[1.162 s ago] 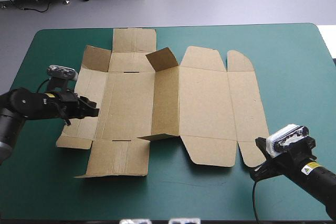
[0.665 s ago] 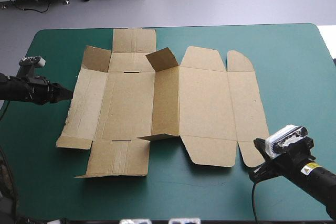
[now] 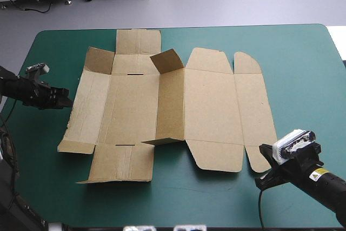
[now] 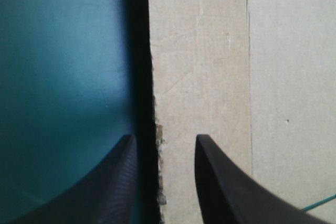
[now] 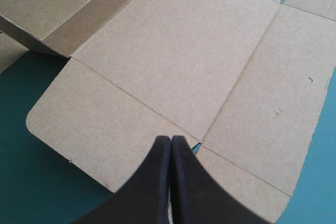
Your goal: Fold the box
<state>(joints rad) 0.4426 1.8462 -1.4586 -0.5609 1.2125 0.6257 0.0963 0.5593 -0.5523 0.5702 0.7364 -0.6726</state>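
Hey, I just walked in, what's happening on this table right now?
Two robot arms are working on a brown box that lies mostly flat on the teal-green table, a few flaps raised. The left claw is open at the box's left edge. The right claw is shut, at its near right corner.

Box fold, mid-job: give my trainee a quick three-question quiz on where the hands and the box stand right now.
1. True or false: the left hand is shut on the box.
2. The right hand, over the box's near right corner, is: A) wide open B) shut C) out of view.
3. Which edge of the box runs between the left hand's fingers?

Key: 1 false, its fingers stand apart; 2 B; 3 the left edge.
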